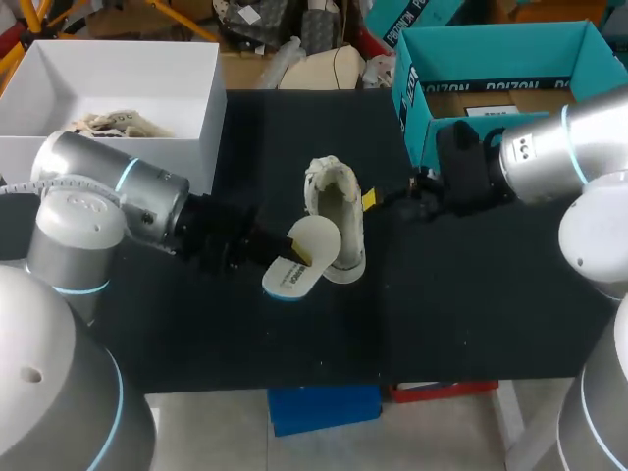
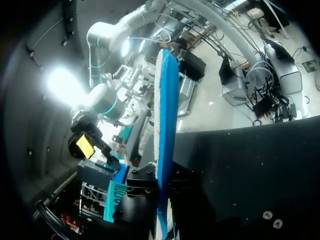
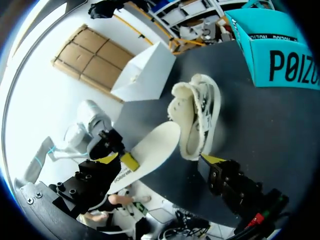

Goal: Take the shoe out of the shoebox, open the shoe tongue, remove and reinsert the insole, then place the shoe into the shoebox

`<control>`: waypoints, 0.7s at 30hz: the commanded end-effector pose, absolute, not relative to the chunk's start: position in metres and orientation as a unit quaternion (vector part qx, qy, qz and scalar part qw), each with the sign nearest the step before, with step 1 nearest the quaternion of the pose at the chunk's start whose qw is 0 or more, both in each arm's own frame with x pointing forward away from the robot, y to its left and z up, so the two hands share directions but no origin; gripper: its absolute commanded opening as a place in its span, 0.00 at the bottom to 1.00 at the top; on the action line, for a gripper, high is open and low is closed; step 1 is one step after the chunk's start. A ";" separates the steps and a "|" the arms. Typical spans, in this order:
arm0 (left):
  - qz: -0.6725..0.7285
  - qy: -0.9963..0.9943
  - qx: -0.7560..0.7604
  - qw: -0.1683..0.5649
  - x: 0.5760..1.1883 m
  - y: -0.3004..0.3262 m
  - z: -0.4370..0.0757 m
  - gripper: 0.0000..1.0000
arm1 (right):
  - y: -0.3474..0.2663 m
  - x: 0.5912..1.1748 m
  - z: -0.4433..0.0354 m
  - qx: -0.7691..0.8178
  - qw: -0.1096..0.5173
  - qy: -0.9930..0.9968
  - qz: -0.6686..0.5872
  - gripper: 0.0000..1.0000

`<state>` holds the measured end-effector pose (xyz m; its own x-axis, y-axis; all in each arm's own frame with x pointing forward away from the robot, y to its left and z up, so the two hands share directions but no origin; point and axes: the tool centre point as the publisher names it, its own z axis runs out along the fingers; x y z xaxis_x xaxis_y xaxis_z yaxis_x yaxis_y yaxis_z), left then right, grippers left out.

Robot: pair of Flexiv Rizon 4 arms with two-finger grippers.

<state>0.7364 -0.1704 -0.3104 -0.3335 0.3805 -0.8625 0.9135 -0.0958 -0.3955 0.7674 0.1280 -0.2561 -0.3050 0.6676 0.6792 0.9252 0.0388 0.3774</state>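
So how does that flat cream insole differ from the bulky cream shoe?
The thin, flat insole is held in the left gripper; the bulky shoe rests on the black table. The insole has a blue underside; the shoe shows none. Both are cream.

Cream shoe (image 1: 334, 211), blue-backed insole (image 1: 302, 253), teal shoebox (image 1: 510, 44)

The left arm (image 1: 118, 201) comes in from 9 o'clock and lies low, stretched toward 3 o'clock. Its left gripper (image 1: 294, 257) sits near the centre, fingers clamped from both sides on the insole (image 1: 316, 237). The right arm (image 1: 559, 152) enters from 3 o'clock, pointing toward 9 o'clock. The right gripper (image 1: 373, 201), at 2 o'clock from the left one, has its fingers spread wide.
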 end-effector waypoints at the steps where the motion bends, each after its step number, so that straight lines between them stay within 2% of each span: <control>1: -0.522 0.629 0.524 0.239 0.733 -0.171 -0.305 0.00 | 0.101 0.745 -0.252 -0.562 0.171 -0.695 -0.414 1.00; 12: -0.486 0.658 0.558 0.141 0.725 -0.176 -0.308 0.00 | 0.091 0.737 -0.252 -0.569 0.170 -0.690 -0.414 1.00; 21: -0.436 0.659 0.603 0.113 0.738 -0.193 -0.312 0.00 | 0.091 0.737 -0.252 -0.569 0.170 -0.690 -0.414 1.00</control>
